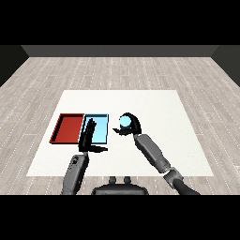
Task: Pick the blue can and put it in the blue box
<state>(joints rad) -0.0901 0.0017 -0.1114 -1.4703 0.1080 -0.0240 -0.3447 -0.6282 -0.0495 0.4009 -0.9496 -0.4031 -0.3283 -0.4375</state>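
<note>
The right hand is curling round the blue can, its black fingers wrapping the can's right side and its thumb reaching under the left, so the can is sitting inside the grasp just to the right of the blue tray. Whether the can is resting on the white surface or is lifted clear of it cannot be told from this view. The left hand is holding nothing; its fingers are lying straight, with the hand hanging over the left part of the blue tray, near the edge it shares with the red tray.

The main risk is probably that left hand: it is occupying part of the space where the can is meant to land, so a sideways carry could knock the can against it. The can could also catch the tray's near-side wall if it is carried too low, or tip over if it is let go at a tilt. The red tray lying touching the blue one is leaving little margin for overshoot.

No brand, label or writing is showing on the can or trays.
</note>
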